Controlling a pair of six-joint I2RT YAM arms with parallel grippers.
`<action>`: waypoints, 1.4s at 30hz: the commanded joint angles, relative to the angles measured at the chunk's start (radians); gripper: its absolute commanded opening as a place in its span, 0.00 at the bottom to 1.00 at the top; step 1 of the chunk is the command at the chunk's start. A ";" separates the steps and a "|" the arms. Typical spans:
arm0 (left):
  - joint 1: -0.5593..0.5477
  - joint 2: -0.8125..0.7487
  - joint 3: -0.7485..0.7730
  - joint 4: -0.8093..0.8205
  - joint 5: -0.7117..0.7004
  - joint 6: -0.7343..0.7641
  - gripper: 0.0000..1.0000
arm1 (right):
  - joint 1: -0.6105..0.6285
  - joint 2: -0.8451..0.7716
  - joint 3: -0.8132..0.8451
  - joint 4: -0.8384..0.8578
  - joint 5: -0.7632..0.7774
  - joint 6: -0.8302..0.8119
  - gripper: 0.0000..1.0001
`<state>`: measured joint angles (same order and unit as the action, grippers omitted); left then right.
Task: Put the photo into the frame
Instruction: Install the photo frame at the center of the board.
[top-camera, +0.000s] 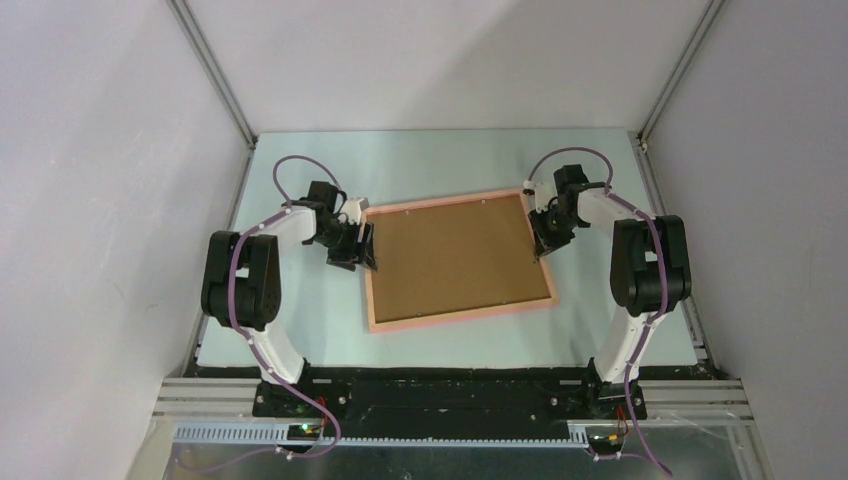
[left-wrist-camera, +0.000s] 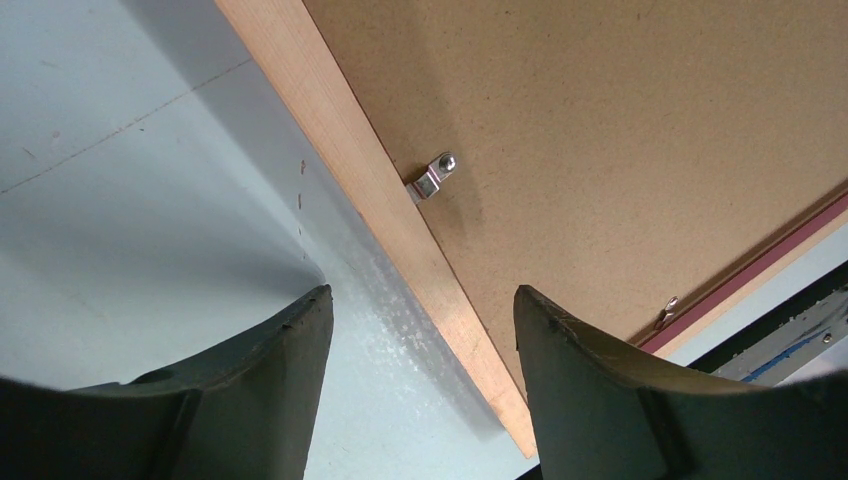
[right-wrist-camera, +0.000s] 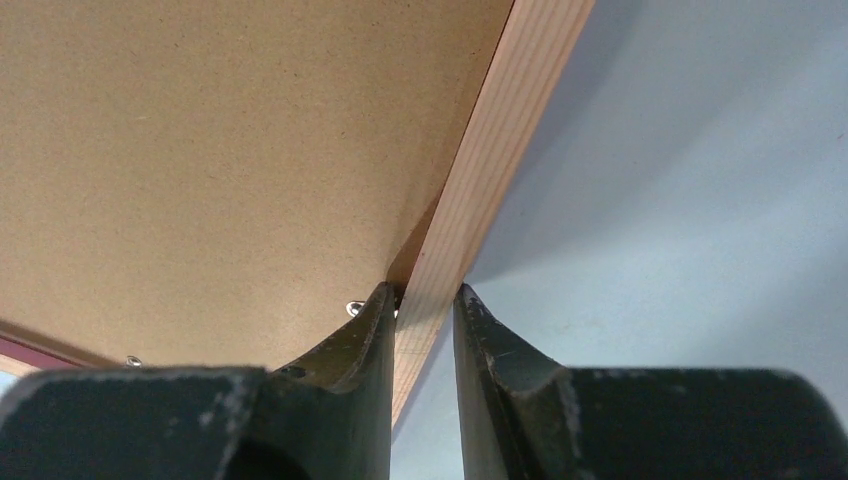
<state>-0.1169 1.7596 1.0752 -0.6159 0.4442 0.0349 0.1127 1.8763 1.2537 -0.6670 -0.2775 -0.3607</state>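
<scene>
Salmon-pink wood, fine straight grain: the frame (top-camera: 460, 312), a thin flat rectangle, lies back-up near the middle of the table (top-camera: 450, 160), turned slightly askew. Rails narrow and square-edged. A plain brown backing board (top-camera: 455, 255) fills the opening; matte, faintly speckled fibreboard. A dark red strip runs along the inside of one rail. Small bright metal clip (left-wrist-camera: 432, 178), bent, with a round-headed fastener, sits at the board's edge against the left rail. More clips along the other edges, too small to detail.

Right gripper (right-wrist-camera: 422, 292): dark, scuffed fingers, curved and tapering to blunt tips. They stand narrowly apart with the frame's right rail between them, one tip on the board side by a clip, the other on the outer side. Both tips appear to touch the wood; the rail is pinched.

Left gripper (left-wrist-camera: 422, 292): same dark curved fingers, spread wide. They straddle the left rail, one tip over bare table, the other over the board. Neither touches the wood; nothing is held.

Table surface pale blue-green, smooth, lightly scratched. Grey walls enclose it on three sides.
</scene>
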 joint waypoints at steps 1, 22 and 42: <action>0.007 -0.015 0.033 -0.004 -0.007 0.014 0.71 | 0.012 0.022 -0.022 -0.057 -0.004 -0.078 0.27; 0.007 -0.008 0.035 -0.004 -0.019 0.015 0.71 | 0.007 0.005 -0.022 -0.088 0.004 -0.180 0.36; 0.008 -0.009 0.035 -0.003 -0.024 0.013 0.72 | -0.080 -0.066 0.048 -0.101 -0.137 -0.074 0.51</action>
<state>-0.1169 1.7596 1.0756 -0.6159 0.4290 0.0345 0.0498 1.8675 1.2579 -0.7334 -0.3622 -0.4706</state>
